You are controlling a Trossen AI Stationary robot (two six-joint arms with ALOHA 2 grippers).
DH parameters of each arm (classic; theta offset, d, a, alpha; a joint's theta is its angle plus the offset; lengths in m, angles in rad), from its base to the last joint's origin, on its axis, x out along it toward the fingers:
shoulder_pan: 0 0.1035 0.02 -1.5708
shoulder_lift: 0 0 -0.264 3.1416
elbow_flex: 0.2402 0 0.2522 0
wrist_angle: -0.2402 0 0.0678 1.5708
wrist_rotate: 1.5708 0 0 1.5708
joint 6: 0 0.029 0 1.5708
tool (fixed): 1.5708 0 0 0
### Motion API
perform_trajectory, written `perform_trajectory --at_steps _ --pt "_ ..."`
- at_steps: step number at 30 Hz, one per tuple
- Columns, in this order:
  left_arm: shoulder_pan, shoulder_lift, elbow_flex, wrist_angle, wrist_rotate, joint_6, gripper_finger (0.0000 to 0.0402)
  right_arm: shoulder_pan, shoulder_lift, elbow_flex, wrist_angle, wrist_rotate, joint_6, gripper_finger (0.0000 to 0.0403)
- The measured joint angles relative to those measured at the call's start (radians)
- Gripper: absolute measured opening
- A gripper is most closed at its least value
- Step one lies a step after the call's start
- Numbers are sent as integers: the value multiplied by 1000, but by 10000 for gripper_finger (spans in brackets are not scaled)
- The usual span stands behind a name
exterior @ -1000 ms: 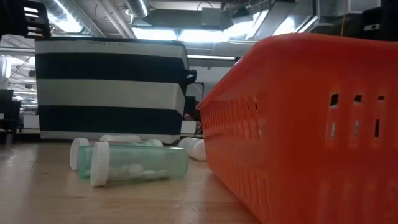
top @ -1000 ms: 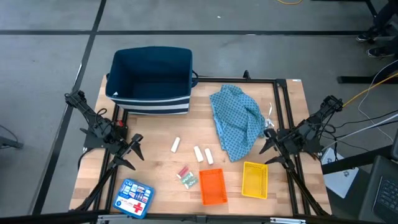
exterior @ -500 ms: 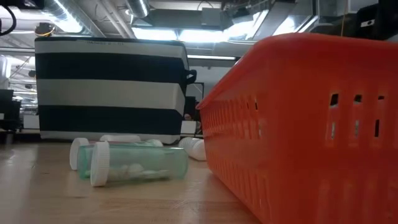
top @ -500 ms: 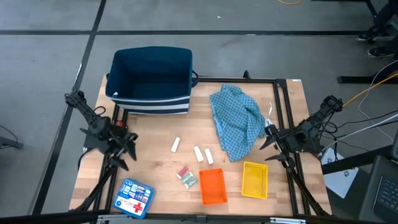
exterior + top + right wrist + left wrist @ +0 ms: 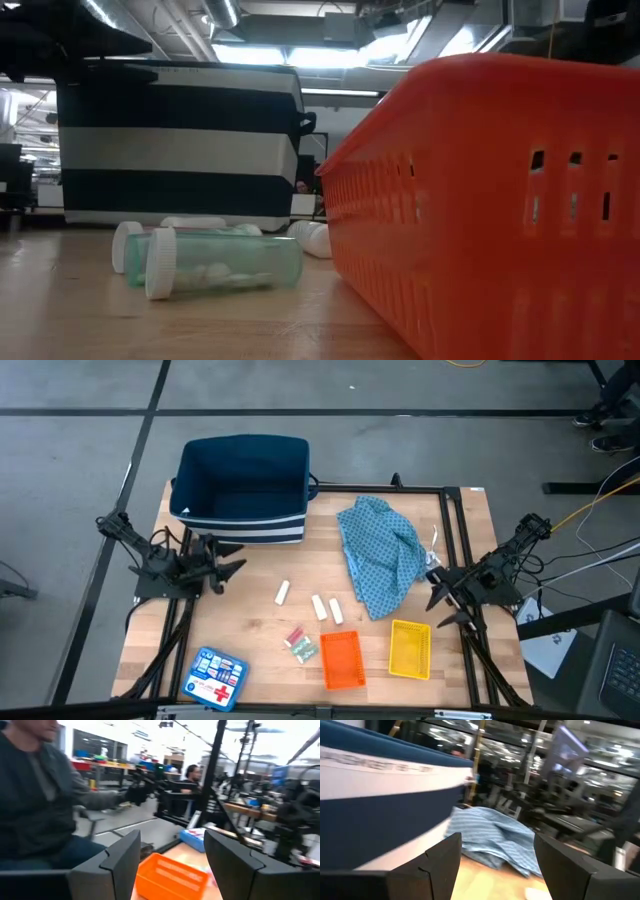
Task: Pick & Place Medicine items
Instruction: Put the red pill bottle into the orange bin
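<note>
Three small white sticks (image 5: pixel 282 592) (image 5: pixel 319 606) (image 5: pixel 336 610) lie on their sides on the wooden table. A red packet (image 5: pixel 294 635) and a greenish one (image 5: pixel 303 650) lie nearer the front. In the low view a clear green bottle (image 5: pixel 215 265) with a white cap lies on its side. My left gripper (image 5: pixel 230 572) is open and empty above the table's left part, in front of the blue bin, pointing right. My right gripper (image 5: pixel 441 605) is open and empty at the right, beside the cloth and behind the yellow tray.
A blue striped bin (image 5: pixel 243 488) stands at the far left. A blue patterned cloth (image 5: pixel 385 555) lies right of centre. An orange tray (image 5: pixel 342 659) and a yellow tray (image 5: pixel 410 648) stand at the front. A blue box with a red cross (image 5: pixel 217 679) lies front left. A person (image 5: pixel 35 800) sits beyond the table.
My left gripper has swung from pointing toward the near edge to pointing toward the table's right, moving toward the bin at the far side. My right gripper has turned a little toward the near edge. The medicine items have stayed put.
</note>
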Motion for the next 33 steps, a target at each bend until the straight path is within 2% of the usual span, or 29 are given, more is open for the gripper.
perform_trajectory --at_steps 5,10,17,21,23,28,33 --pt "0 0 0 0 14 -55 247 0 0 0 17 8 47 220" --pt "0 0 0 13 -56 -52 247 0 0 0 37 228 76 220" --pt "1 0 0 30 -57 -46 247 0 1 0 21 444 110 220" --pt "3 0 0 46 -141 -4 247 0 1 0 21 540 98 220" --pt "3 0 0 50 -180 0 247 0 1 0 21 573 99 220" --pt "4 0 0 -26 -127 -95 247 0 1 0 21 592 104 220" --pt "4 0 -2 -45 -206 -115 247 0 1 0 21 616 106 220"
